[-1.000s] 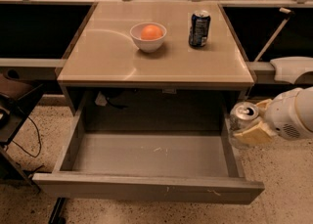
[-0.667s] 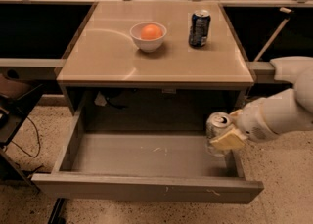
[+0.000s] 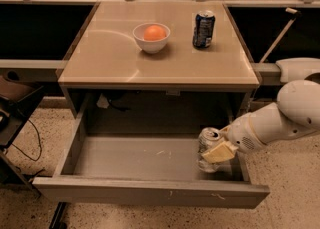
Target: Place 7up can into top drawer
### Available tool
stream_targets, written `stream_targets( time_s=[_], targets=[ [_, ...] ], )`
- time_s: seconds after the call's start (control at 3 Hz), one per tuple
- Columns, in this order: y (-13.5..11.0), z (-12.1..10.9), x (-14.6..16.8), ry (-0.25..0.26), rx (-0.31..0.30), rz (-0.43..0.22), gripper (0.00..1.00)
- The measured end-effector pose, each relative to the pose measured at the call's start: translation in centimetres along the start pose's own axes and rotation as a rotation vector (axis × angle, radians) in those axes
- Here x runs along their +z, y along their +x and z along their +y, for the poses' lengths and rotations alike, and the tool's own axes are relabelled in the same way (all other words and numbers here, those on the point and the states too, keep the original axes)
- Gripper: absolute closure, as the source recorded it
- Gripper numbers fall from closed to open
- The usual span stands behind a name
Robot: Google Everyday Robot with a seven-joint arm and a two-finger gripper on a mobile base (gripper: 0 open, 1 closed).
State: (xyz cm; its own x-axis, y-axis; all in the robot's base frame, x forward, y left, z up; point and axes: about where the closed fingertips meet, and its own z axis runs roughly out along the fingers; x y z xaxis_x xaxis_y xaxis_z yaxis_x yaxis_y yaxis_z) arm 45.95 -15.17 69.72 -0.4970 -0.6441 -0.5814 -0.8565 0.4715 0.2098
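Observation:
The 7up can (image 3: 208,144), pale silver with a pull-tab top, stands upright inside the open top drawer (image 3: 150,191) at its right end. My gripper (image 3: 216,152) reaches in from the right on a white arm and is shut on the can, one tan finger across its front. The can's base is at or just above the grey scuffed drawer floor; I cannot tell if it touches. The drawer is pulled fully out below the tabletop.
On the tan tabletop (image 3: 100,63) stand a white bowl (image 3: 151,38) holding an orange (image 3: 154,33) and a dark blue can (image 3: 204,29). A cable (image 3: 30,138) runs along the floor at left. Shelving clutter lines the back edge.
My gripper has carried the can leftward and down, from beside the drawer's right edge to inside the drawer at its right end.

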Motion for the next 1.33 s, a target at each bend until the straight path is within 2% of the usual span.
stream_targets(
  time_s=[0.33, 0.67, 1.0, 1.33],
  targets=[
    [0.2, -0.5, 0.3, 0.034, -0.003, -0.007, 1.00],
    [-0.7, -2.5, 3.1, 0.050, 0.006, -0.087, 1.00],
    [-1.7, -4.7, 6.2, 0.049, 0.047, -0.170, 1.00],
    [-1.5, -4.9, 6.6, 0.049, 0.054, -0.175, 1.00]
  ],
)
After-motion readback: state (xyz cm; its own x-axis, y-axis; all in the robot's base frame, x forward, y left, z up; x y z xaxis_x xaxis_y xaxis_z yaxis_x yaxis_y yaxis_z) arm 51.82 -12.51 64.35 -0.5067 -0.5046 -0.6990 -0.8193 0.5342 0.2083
